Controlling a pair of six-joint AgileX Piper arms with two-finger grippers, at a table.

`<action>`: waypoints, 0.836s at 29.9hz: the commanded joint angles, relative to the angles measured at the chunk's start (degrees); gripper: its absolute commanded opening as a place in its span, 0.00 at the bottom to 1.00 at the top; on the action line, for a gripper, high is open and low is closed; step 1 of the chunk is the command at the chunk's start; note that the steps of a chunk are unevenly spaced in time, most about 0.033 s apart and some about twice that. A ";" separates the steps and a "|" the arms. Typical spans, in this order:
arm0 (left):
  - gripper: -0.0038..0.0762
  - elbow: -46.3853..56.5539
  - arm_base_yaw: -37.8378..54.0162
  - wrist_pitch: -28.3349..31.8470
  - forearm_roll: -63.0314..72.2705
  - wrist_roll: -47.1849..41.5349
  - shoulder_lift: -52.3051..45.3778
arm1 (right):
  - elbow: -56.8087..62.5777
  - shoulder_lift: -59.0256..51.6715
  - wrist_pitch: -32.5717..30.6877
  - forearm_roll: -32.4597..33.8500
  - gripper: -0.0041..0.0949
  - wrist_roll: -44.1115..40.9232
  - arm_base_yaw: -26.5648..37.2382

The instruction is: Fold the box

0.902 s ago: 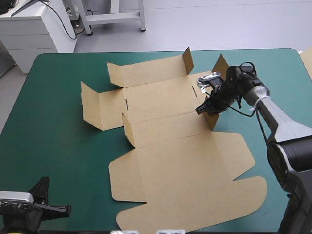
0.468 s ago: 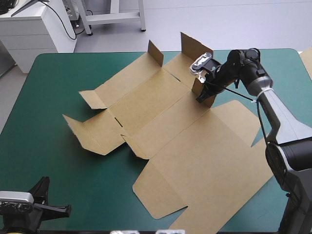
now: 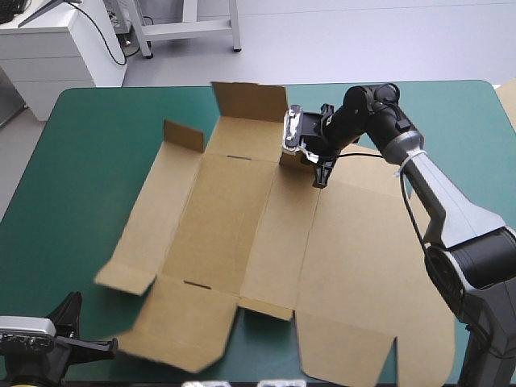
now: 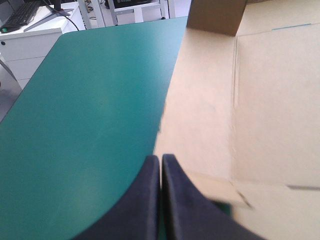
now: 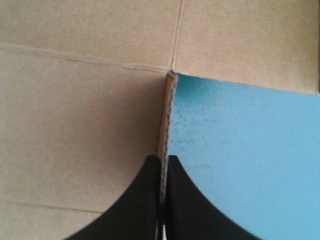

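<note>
The brown box (image 3: 242,218) lies as a cut sheet spread over the middle of the teal-green table, mostly flat, with short flaps raised at its far edge. My right gripper (image 3: 318,168) is at the sheet's far side, shut on an upright flap. The right wrist view shows that gripper (image 5: 164,165) pinching the thin board edge (image 5: 169,100), with board on one side and teal-green cover (image 5: 245,150) on the other. My left gripper (image 3: 87,345) rests at the near left corner, clear of the sheet. In the left wrist view it (image 4: 161,162) is shut on nothing, and the box (image 4: 260,100) lies ahead and to one side.
Bare teal-green cover (image 3: 89,161) lies left of the sheet. The sheet's near flaps reach the table's near edge (image 3: 266,377). A bit of more brown board (image 3: 509,97) shows at the table's far right edge. A white cabinet (image 3: 56,48) stands beyond the far left corner.
My right gripper has moved left along the far side, still holding the flap. The sheet has swung round with it and its raised flaps still stand up. The left arm has not moved.
</note>
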State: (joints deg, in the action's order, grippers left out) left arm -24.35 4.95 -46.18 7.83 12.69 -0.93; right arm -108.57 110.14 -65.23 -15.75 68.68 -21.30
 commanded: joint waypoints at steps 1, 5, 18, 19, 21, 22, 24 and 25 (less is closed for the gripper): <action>0.04 -1.16 -0.44 4.21 0.82 -0.48 -0.40 | -2.03 -3.23 4.21 -0.64 0.02 5.22 -2.00; 0.04 -1.16 -0.44 4.21 0.82 -0.48 -0.40 | -2.03 -3.23 6.92 -0.46 0.02 5.22 -3.99; 0.04 -1.16 -0.44 4.21 0.82 -0.48 -0.40 | -2.03 2.54 10.69 -3.21 0.02 -3.13 -4.83; 0.04 -1.16 -0.44 4.21 0.82 -0.48 -0.40 | -2.03 2.94 10.98 -3.21 0.02 -3.24 -4.96; 0.04 -1.16 -0.44 4.21 0.82 -0.48 -0.40 | -2.03 3.67 11.10 -4.16 0.02 -3.80 -4.96; 0.04 -1.16 -0.44 4.21 0.82 -0.48 -0.40 | -2.03 3.82 11.10 -5.01 0.03 -3.80 -4.96; 0.04 -1.16 -0.44 4.21 0.82 -0.48 -0.40 | -2.03 4.21 10.68 -6.30 0.04 -3.63 -4.96; 0.04 -1.16 -0.44 4.21 0.82 -0.48 -0.40 | -2.03 4.24 10.54 -7.32 0.06 -3.48 -4.96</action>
State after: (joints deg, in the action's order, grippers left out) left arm -24.35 4.95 -46.18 7.83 12.69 -0.93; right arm -108.63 117.63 -56.83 -18.70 65.61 -26.08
